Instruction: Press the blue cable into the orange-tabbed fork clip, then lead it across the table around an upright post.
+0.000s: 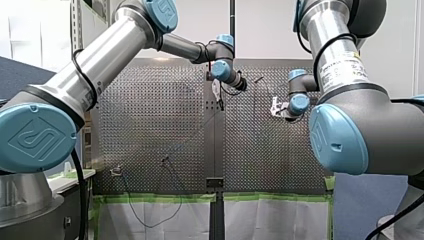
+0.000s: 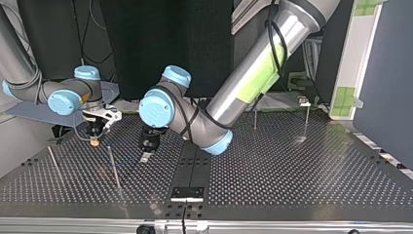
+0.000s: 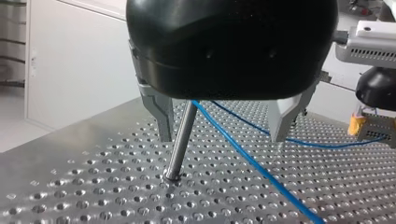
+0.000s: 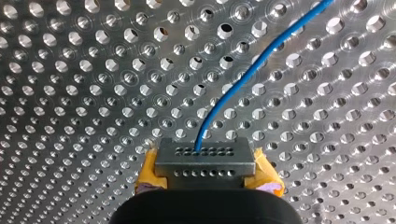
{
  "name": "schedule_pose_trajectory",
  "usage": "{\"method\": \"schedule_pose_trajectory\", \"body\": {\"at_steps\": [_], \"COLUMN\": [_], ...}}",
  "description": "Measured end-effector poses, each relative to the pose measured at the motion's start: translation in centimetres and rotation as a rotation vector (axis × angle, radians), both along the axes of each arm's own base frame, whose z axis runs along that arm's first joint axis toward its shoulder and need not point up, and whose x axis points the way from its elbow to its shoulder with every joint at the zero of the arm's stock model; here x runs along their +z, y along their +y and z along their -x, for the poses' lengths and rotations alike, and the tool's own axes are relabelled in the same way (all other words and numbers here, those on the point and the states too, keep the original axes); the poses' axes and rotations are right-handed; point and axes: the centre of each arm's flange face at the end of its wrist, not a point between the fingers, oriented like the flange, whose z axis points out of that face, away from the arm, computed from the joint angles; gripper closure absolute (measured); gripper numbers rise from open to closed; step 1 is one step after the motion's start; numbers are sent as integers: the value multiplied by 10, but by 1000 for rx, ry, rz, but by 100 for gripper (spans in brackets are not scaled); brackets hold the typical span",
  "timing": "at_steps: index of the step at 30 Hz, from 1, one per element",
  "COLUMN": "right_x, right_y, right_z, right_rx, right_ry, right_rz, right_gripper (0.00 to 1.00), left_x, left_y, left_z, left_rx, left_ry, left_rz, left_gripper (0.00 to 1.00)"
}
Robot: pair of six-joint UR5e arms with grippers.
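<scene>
Blue thin cable (image 3: 243, 154): running across the tabletop from the right jaws and passing between the left jaws, just beside the post.
Silver upright metal post (image 3: 181, 140): standing in a tabletop hole, showing between the left jaws in the left wrist view, close to one metal finger.
Black left gripper with metal fingers (image 3: 222, 137): jaws standing open, straddling the cable, tips hovering near the tabletop.
Right gripper with yellow pads (image 4: 205, 163): jaws gripping the cable, which is leaving them ahead over the holes.
Perforated silver metal tabletop (image 4: 70, 93): carrying post and cable.
</scene>
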Motion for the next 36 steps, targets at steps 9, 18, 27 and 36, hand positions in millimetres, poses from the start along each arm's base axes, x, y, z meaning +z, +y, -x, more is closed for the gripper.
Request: {"method": "schedule_pose_trajectory", "body": {"at_steps": [9, 18, 27, 36], "right_x": [-1, -8, -20, -52], "right_y": [-1, 0, 2, 1], "right_z": [3, 7, 12, 30], "right_rx": [-13, -25, -43, -106], "right_ry": [-9, -19, -40, -41], "right_rz": [-4, -8, -5, -41], "right_gripper": [100, 100, 100, 100], "left_x": [-19, -52, -57, -54], "left_y": [12, 27, 34, 34], "left_z": [-5, -10, -17, -19], "left_rx": [64, 117, 168, 201], "left_ry": [33, 62, 33, -2], "left_rz": [-6, -35, -33, -44], "left_gripper": [0, 0, 0, 0]}}
